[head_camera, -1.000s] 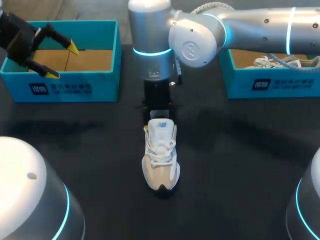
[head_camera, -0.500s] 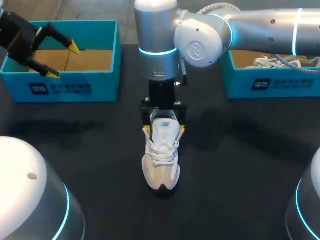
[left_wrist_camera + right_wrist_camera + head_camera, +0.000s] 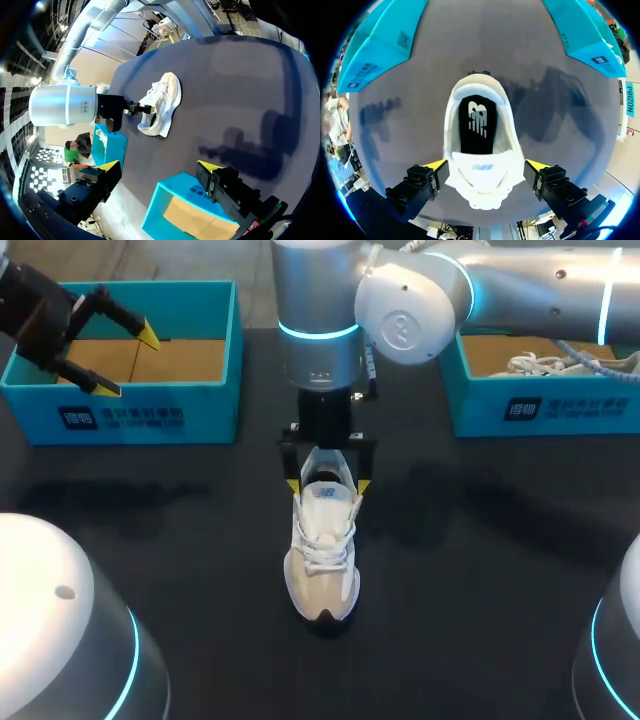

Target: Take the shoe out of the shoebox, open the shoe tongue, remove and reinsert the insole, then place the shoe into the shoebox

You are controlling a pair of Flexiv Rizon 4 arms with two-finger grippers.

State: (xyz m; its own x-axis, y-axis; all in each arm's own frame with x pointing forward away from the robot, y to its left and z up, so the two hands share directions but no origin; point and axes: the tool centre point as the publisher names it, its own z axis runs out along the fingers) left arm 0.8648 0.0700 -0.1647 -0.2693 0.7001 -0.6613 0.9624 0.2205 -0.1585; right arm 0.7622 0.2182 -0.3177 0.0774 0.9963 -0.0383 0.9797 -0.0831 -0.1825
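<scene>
Logging state, left to right, head view.

- Left gripper point(image 3: 125, 362): upper left of frame, hanging over the left box point(image 3: 120, 418), fingers spread wide, nothing between them. The box shows only a bare cardboard floor.
- Shoe point(image 3: 322, 560): out of the box, upright on the worktop point(image 3: 480, 540) at frame centre, toe toward the lower edge, laces tied.
- Right gripper point(image 3: 328, 487): just above centre, pointing down at the shoe's mouth. Fingers apart, one yellow tip on each side of the tongue point(image 3: 480, 167). Close to the collar, but contact on both sides not evident, so read as not gripping.
- Insole point(image 3: 477, 117): dark, lying flat inside the shoe.
- Right box point(image 3: 520, 410): upper right, holds a second shoe point(image 3: 545, 363).

Progress, as judged: take-out is done. Opening the tongue looks like the step in hand. Insole removal and reinsertion look undone, and return to the box is left.

Obstructions: none at the shoe's mouth, tongue forward and mouth wide open. The right arm crosses over the right box. Path to the left box is partly taken by the left gripper.
</scene>
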